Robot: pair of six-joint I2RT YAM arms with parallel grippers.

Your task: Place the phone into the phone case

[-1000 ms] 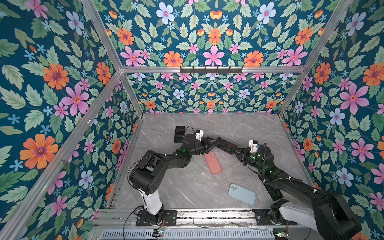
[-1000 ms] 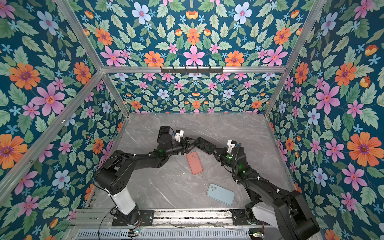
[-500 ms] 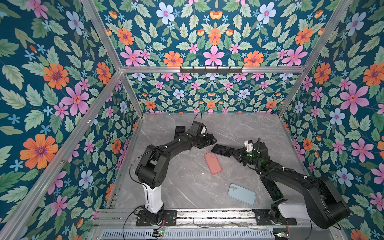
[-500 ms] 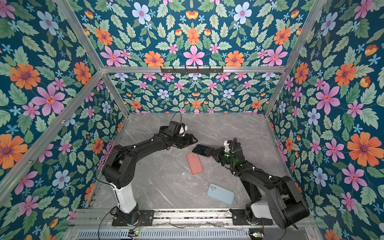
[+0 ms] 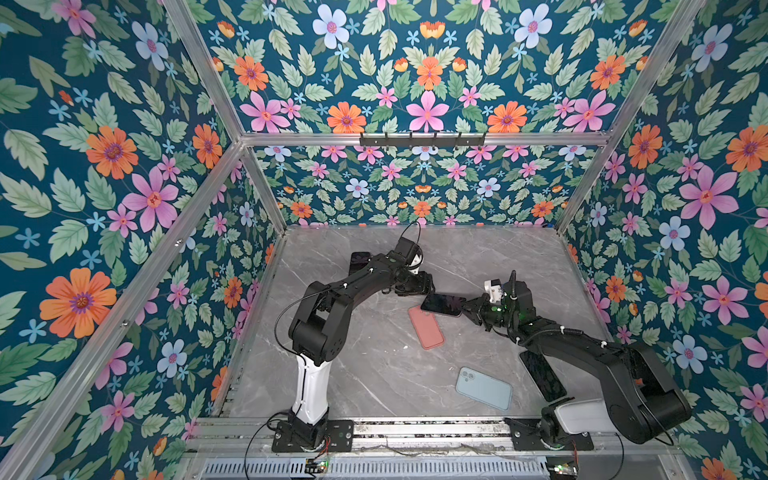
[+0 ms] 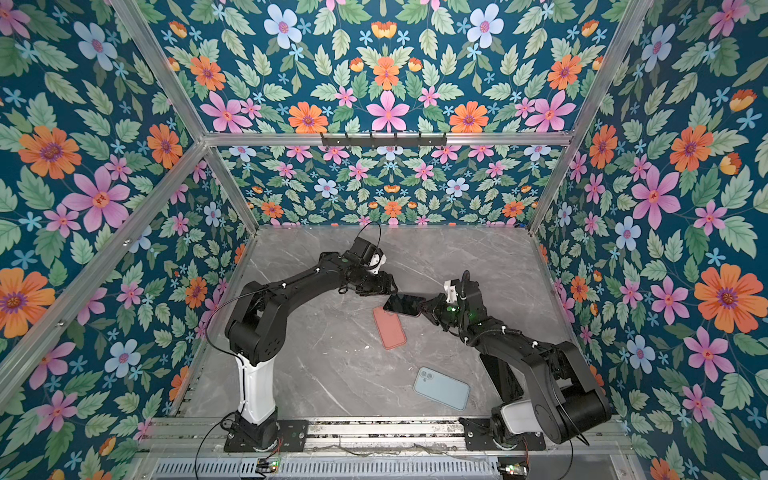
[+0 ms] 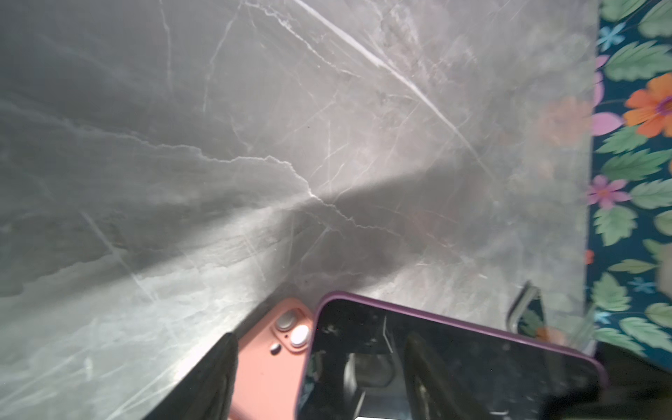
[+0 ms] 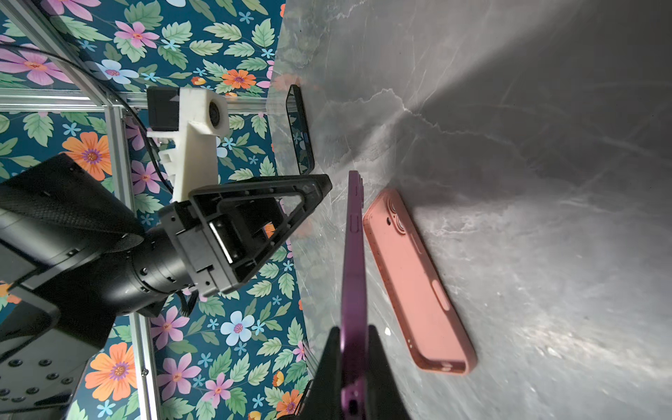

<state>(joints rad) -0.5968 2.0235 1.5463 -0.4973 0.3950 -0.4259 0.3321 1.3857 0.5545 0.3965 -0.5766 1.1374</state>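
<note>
Now the left gripper (image 5: 428,287) has let go, jaws spread beside the purple-cased phone (image 5: 442,304); the right gripper (image 5: 467,308) alone pinches its end; seating looks done.

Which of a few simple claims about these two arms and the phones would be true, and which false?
1. The right fingers are shut on one end of the purple-edged phone. True.
2. The left fingers are clamped on that same phone. False: they stand open near its other end.
3. The pink case lies flat on the table with its hollow side up. True.
4. The light blue phone lies against the back wall. False: it lies near the front edge, close to the arms' bases.
</note>
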